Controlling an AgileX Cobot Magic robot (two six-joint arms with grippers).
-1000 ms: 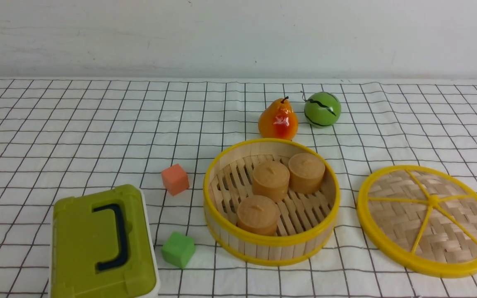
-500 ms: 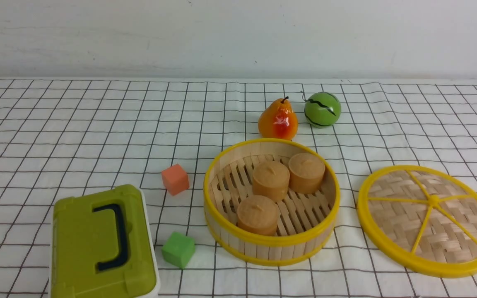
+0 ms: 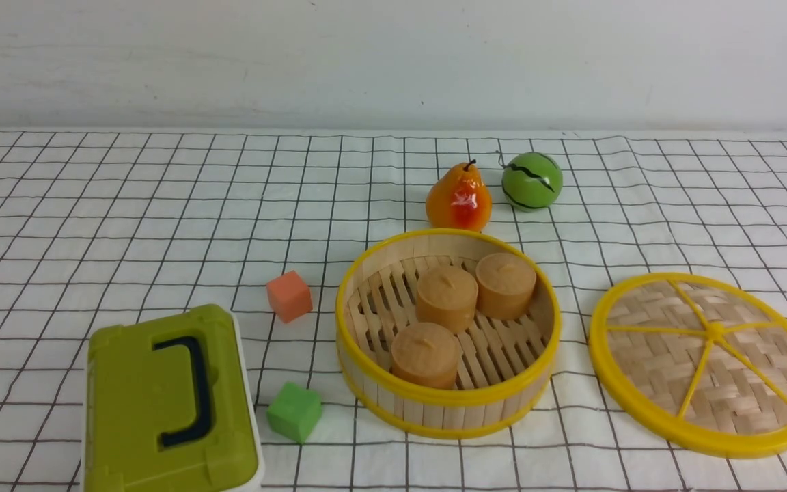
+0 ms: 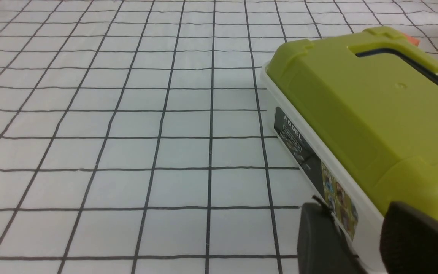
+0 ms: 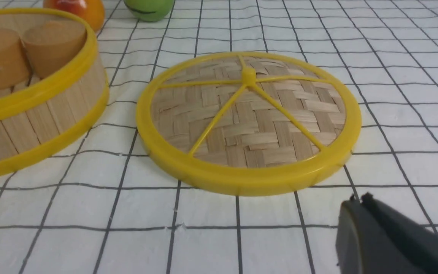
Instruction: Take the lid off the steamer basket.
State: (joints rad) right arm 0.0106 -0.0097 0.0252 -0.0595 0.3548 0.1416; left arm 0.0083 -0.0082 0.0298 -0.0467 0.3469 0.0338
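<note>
The lid (image 3: 708, 362) lies flat on the worktop (image 3: 161, 205) just right of the basket (image 3: 448, 410), clear of it. Right hand (image 5: 357, 199) clenched, empty, near the lid; left hand (image 4: 354, 217) released. A low sweep toward the basket could shove the lid into it.

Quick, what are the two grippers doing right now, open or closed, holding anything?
Left gripper: jaws open, holding nothing.
Right gripper: jaws look shut together, holding nothing; the lid lies apart from it.
</note>
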